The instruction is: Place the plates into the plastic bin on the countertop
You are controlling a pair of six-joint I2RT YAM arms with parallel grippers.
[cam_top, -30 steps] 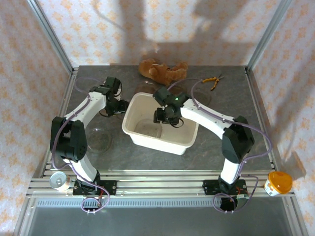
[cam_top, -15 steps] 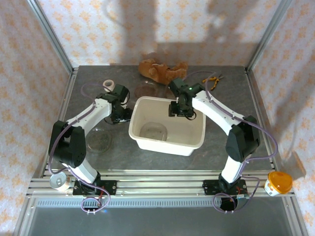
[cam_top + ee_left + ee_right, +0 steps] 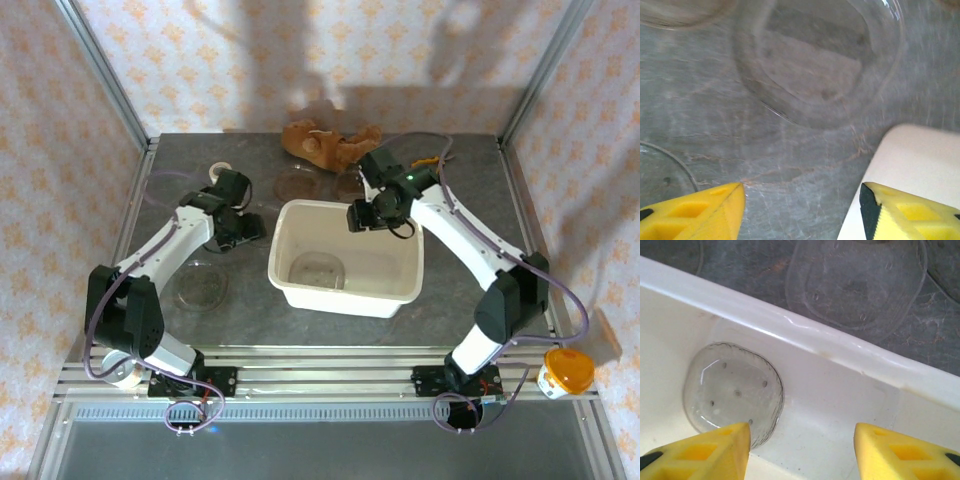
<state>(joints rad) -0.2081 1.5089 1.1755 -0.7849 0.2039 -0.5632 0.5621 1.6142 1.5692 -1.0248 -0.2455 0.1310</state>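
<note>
Lying flat inside the plastic bin (image 3: 340,298) — its long axis left-to-right across the countertop (image 3: 470,285) — one plate (image 3: 732,392); other plates (image 3: 200,287) outside. Left gripper (image 3: 802,192) and right gripper (image 3: 801,432): jaws wide apart, empty.

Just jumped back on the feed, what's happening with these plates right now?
One small clear glass plate lies inside the cream-white plastic bin. The right hand hangs open and empty over the bin's far rim. The left hand, also open, is low over the dark grey stone-look countertop beside the bin's left wall, with a second clear plate lying just ahead of it. Several plates are not yet in the bin.
</note>
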